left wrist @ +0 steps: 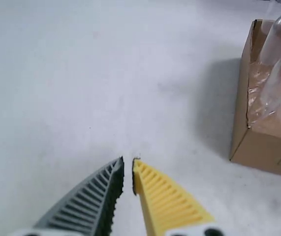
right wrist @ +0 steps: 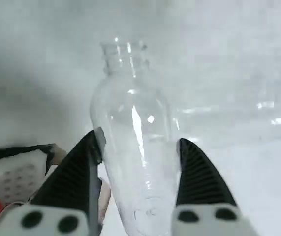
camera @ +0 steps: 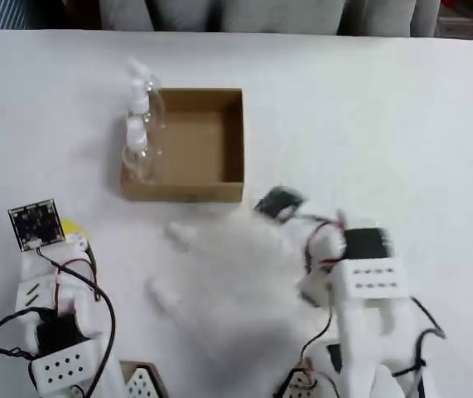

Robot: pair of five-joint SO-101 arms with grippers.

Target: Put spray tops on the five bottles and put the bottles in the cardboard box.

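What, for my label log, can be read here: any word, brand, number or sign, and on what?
Nothing here is legible enough to quote.
Cardboard box, outer wall: a small printed mark near its lower edge, too blurred to read.
Clear bottle held in the right claw: a faint raised mark low on its body, too faint to read.

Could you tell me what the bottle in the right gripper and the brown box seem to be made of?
The clear open-necked bottle looks like glossy transparent plastic: the background shows through and highlights glint. The open brown box looks like matte cardboard: dull brown walls, thin raw edges.
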